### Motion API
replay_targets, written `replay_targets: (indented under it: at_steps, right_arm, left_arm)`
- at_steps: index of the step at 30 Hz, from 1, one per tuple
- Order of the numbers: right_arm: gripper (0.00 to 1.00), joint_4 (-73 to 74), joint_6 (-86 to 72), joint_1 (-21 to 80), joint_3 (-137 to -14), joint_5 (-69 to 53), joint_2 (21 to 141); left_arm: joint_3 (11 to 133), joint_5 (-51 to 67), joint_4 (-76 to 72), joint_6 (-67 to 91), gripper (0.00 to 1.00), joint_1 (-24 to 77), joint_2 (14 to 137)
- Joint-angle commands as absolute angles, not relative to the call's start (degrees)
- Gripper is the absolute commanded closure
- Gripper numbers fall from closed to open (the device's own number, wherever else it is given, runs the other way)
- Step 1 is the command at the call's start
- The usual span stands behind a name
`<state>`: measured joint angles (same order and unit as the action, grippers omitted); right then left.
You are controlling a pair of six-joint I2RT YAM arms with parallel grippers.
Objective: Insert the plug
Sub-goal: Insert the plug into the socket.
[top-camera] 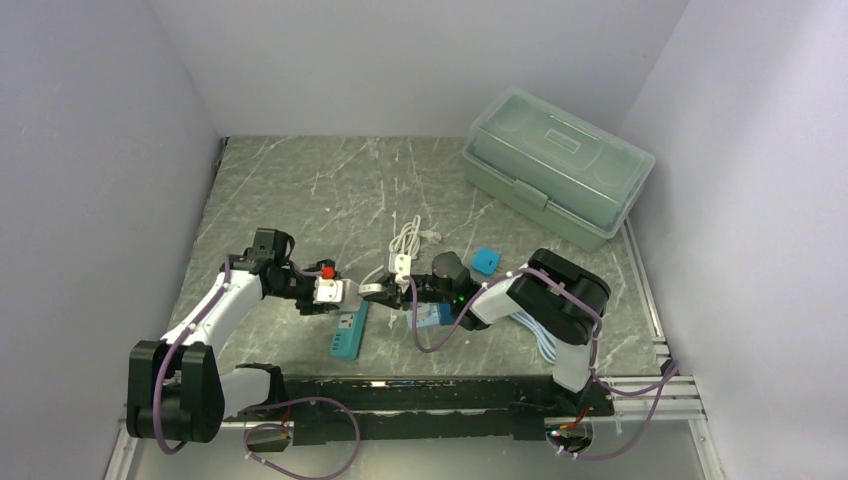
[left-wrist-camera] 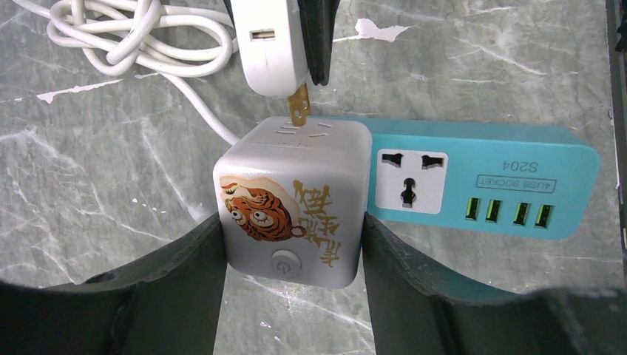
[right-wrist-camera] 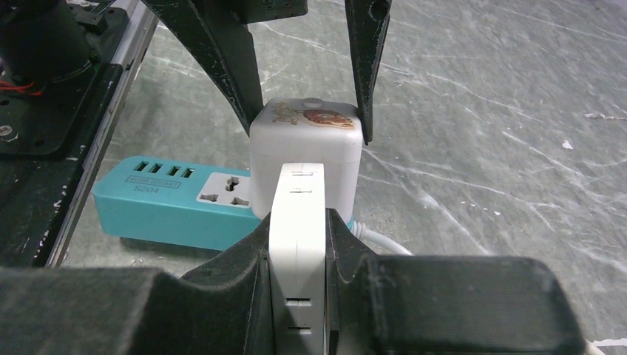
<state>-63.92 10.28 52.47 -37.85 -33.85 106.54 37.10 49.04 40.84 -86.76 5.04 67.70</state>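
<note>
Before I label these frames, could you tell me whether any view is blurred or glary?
Top external: evenly lit, no glare, though the white plug and cube socket look tiny. Left wrist: sharp; the near jaws dark and soft. Right wrist: foreground jaws slightly blurred, table clear.

Left arm (top-camera: 225, 300): stretched low toward centre; left gripper (top-camera: 335, 292) clamped across cube socket (left-wrist-camera: 296, 200), jaws mid-width. Right arm (top-camera: 560, 300): elbow folded, reaching leftward; right gripper (top-camera: 380, 288) pinched narrow on plug (right-wrist-camera: 297, 222), facing left gripper closely.
</note>
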Motion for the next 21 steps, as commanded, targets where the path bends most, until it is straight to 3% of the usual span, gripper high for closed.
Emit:
replay_targets:
  at_steps: [1, 21]
  right_arm:
    - [1.00, -68.0, 10.1, 52.5, -38.5, -35.7, 106.7]
    - [1.00, -69.7, 9.5, 52.9, -39.0, -35.1, 106.6]
  left_arm:
    - [33.9, 40.0, 47.9, -90.2, 0.61, 5.3, 69.3]
    - [33.9, 39.9, 48.1, -89.8, 0.62, 5.8, 68.9]
